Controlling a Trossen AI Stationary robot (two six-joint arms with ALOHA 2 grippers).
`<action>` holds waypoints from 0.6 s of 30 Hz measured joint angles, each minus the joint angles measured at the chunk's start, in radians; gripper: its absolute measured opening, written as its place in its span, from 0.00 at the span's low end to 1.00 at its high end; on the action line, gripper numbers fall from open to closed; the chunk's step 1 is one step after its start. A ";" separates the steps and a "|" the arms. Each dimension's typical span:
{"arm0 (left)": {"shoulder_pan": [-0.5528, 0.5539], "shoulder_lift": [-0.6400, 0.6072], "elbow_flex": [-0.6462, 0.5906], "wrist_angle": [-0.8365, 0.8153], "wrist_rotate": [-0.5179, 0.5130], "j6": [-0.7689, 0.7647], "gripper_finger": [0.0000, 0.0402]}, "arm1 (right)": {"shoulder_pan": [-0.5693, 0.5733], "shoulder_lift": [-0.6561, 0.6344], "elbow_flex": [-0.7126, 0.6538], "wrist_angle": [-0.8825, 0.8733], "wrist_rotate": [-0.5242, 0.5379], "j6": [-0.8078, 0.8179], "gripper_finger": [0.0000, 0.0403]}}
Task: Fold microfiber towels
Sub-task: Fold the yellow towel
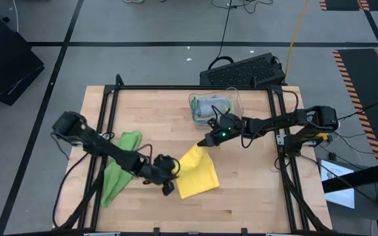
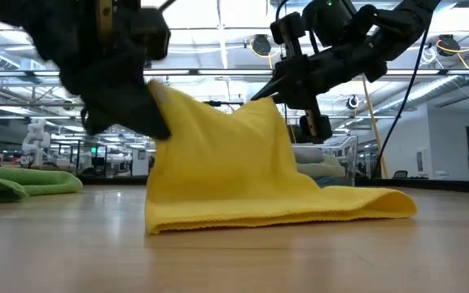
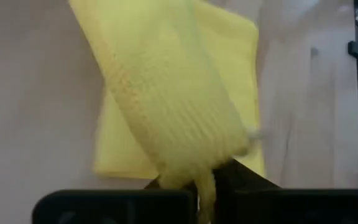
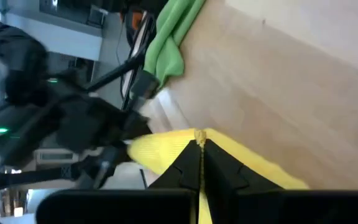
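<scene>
A yellow towel (image 1: 199,174) lies in the middle of the wooden table, raised at two points into a tent; its lower part (image 2: 300,210) rests on the tabletop. My left gripper (image 1: 174,172) is shut on its left side, and my right gripper (image 1: 204,143) is shut on its far corner. A bright green towel (image 1: 120,167) lies bunched on the table at the left, behind my left arm. My left gripper pinches the yellow towel's left edge (image 3: 204,183) between its two fingers, coming from the table's left and slanting down. The cloth there is lifted off the table and bunched. My right gripper pinches the towel's far corner (image 4: 199,138) between its fingertips, reaching from the table's right and slanting slightly down. That corner (image 2: 267,104) is held up, and the cloth slopes down from it to the table.
A clear plastic bin (image 1: 212,108) with more cloths inside stands at the table's far edge, just behind my right gripper. A black metal frame (image 1: 110,105) borders the tabletop. Bare wood (image 1: 254,190) shows to the right of the yellow towel and in front of it.
</scene>
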 joint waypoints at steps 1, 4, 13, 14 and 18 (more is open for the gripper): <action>0.011 -0.035 0.001 -0.042 0.000 0.025 0.04 | -0.007 0.000 0.000 0.000 0.000 0.000 0.01; 0.052 -0.119 0.000 -0.172 -0.004 0.094 0.07 | -0.022 0.000 0.000 0.000 0.002 -0.005 0.01; 0.137 -0.218 0.000 -0.435 -0.104 0.320 0.32 | -0.035 0.000 0.000 -0.062 0.136 -0.120 0.01; 0.150 -0.217 0.000 -0.472 -0.096 0.299 0.37 | -0.037 0.001 -0.001 -0.065 0.137 -0.128 0.01; 0.205 -0.218 -0.014 -0.499 -0.049 0.215 0.53 | -0.047 0.001 -0.001 -0.083 0.154 -0.155 0.01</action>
